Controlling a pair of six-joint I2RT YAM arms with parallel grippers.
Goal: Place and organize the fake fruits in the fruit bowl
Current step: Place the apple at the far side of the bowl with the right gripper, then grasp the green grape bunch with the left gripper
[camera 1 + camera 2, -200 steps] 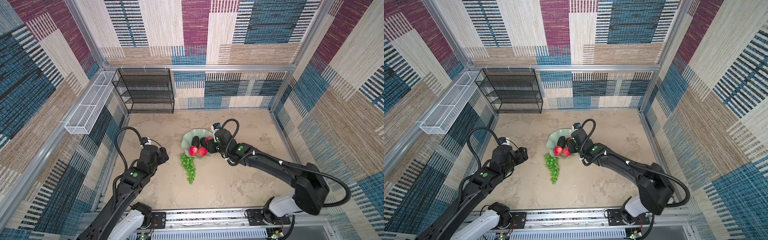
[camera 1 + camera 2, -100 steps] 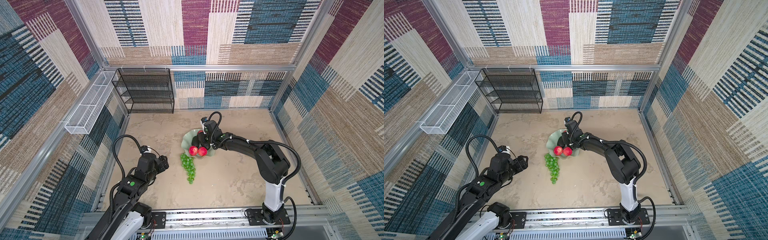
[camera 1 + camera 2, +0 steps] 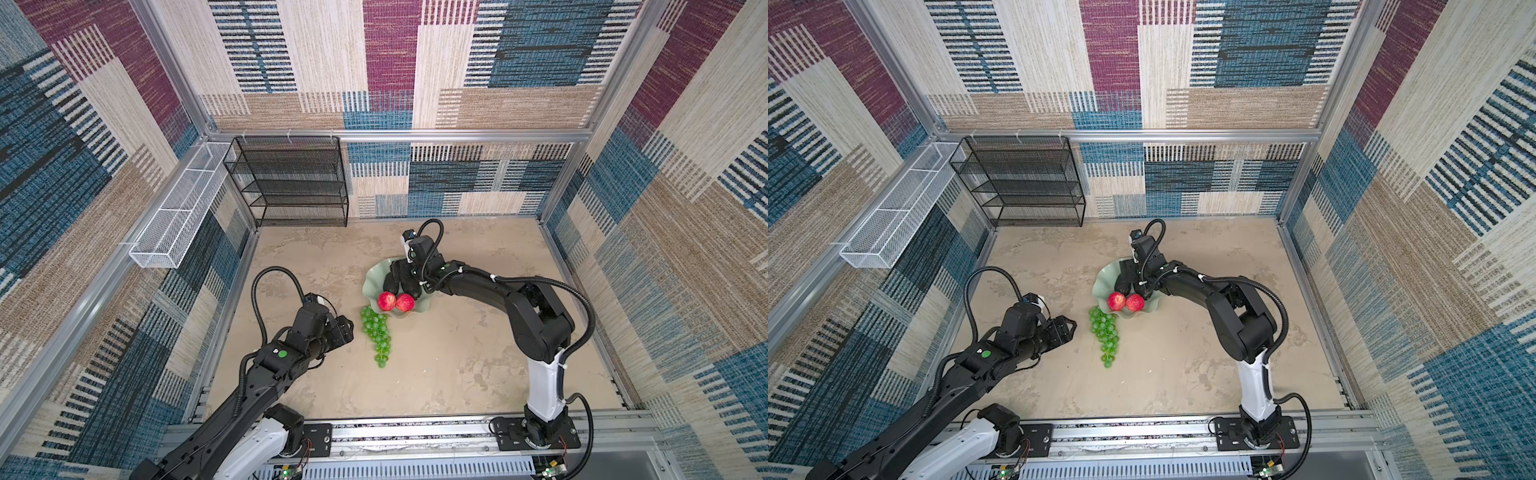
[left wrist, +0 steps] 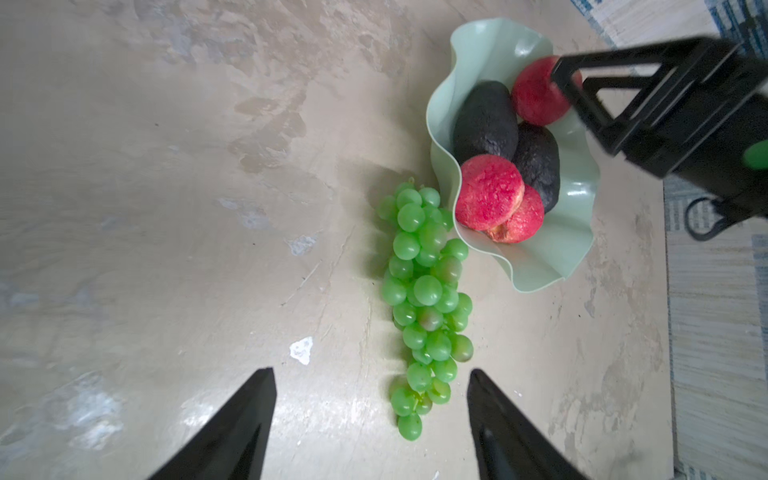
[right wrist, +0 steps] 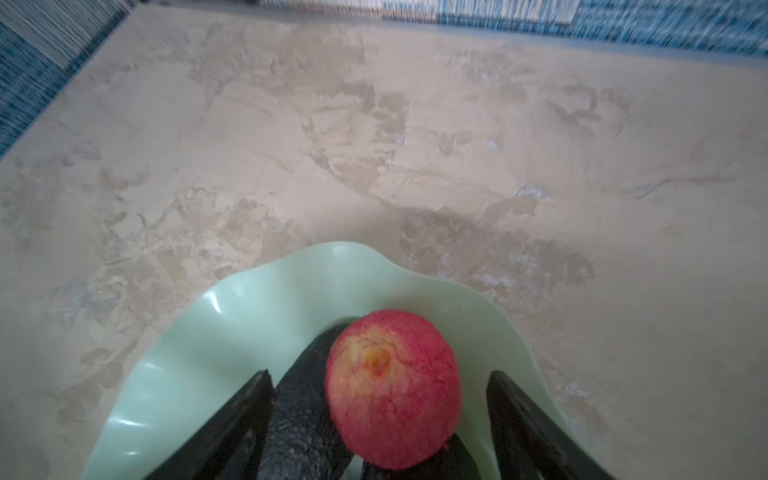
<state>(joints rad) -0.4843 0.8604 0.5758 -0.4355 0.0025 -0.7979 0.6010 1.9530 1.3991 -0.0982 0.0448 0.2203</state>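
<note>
- Mostly done: three apples [image 4: 490,193] and two avocados [image 4: 486,120] lie in the fruit bowl [image 4: 552,249], which stands mid-way across the tabletop [image 3: 436,365].
- Left to do, I judge: the one bunch of grapes [image 3: 376,332] lies on the tabletop, just beside the bowl's near-left rim.
- The right pincer [image 5: 380,374] stands open around the far apple, over the bowl.
- The left pincer [image 4: 370,374] is open and empty, left of the grapes.
</note>
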